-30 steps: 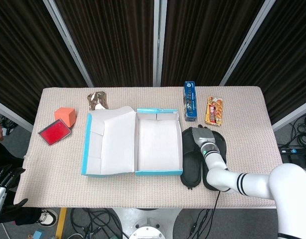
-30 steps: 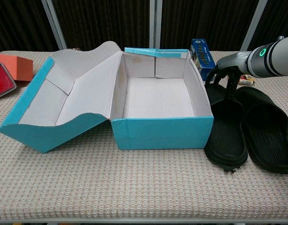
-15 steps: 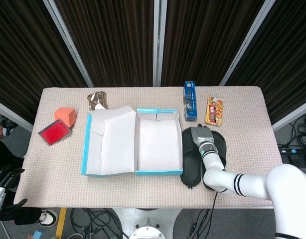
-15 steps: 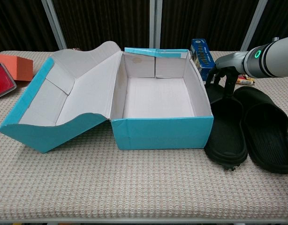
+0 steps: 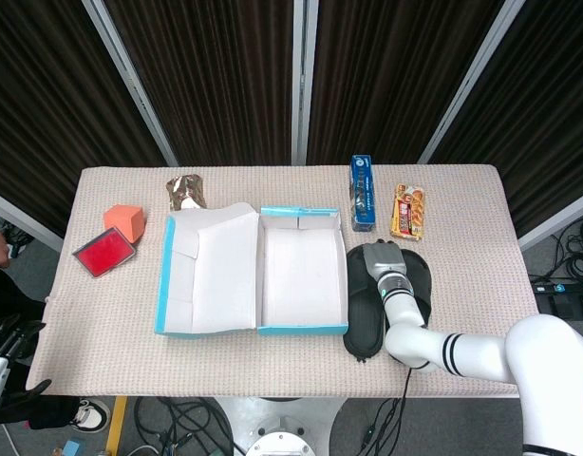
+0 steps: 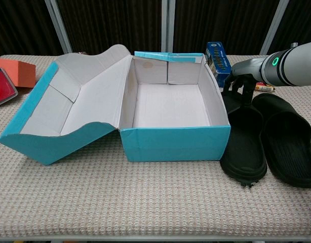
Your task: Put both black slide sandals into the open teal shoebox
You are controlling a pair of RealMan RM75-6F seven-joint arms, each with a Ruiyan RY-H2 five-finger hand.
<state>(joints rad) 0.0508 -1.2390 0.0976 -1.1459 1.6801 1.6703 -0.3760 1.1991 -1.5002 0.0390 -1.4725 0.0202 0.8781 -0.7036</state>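
Right hand (image 6: 240, 82), lowered since a second ago, now curls its fingers over the strap of the nearer sandal (image 6: 243, 139) beside the empty shoebox (image 6: 174, 143), apparently gripping; lifting presumably follows; left hand (image 5: 5, 334) hangs idle, fingers apart.

beige table (image 5: 462, 199), teal shoebox (image 5: 301, 329), black sandals (image 6: 269, 142), snacks (image 5: 408, 211)

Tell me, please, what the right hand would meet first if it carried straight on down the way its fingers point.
Most likely the strap of the left black slide sandal: the right hand points down at its far end, beside the teal shoebox. Whether it already touches is unclear.
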